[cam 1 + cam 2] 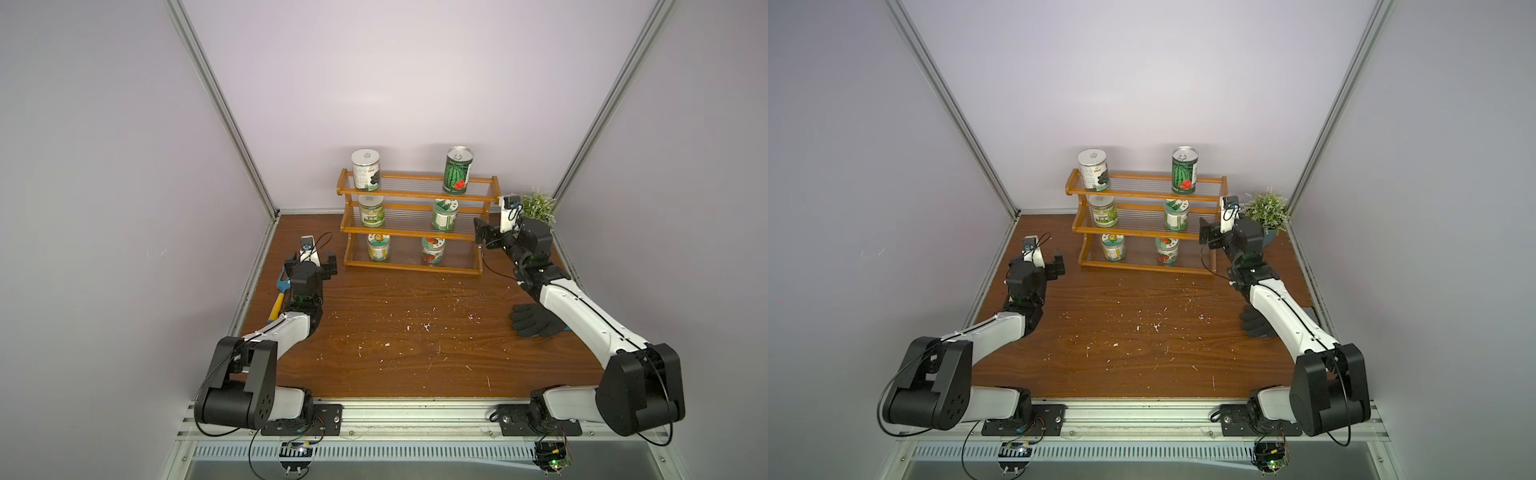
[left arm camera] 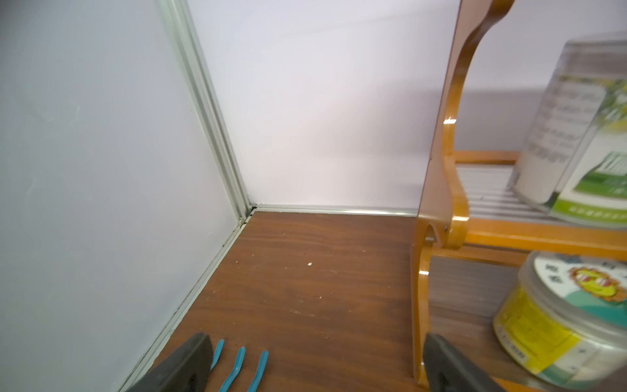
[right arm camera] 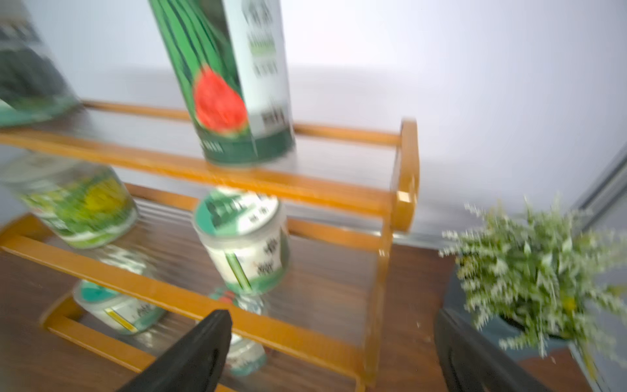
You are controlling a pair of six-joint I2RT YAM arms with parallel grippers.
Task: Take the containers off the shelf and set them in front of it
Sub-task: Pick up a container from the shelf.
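Jaws gape empty on both arms: left gripper (image 1: 311, 261) near the left end of the shelf (image 1: 415, 190), right gripper (image 1: 494, 235) by its right end. All six containers (image 1: 458, 171) sit on its tiers, two each; none stands on the table (image 1: 415, 332) in front yet.

- Both top views are evenly, softly lit, apparently from overhead; the back wall (image 1: 415, 83) is brightest just above the shelf (image 1: 409, 233).
- Shadows are faint, with a pale grey one on the wall behind the shelf.
- The wall rails (image 1: 224, 112) splay toward the frame edges, a wide-angle distortion.
- The left wrist view is crisp on the table (image 2: 305, 288) and soft on the nearest jar (image 2: 559, 319); small glints sit on the shelf's varnish.
- The right wrist view is smeared throughout, blurring the watermelon-print tin (image 3: 234, 85) and the plant (image 3: 529, 271).
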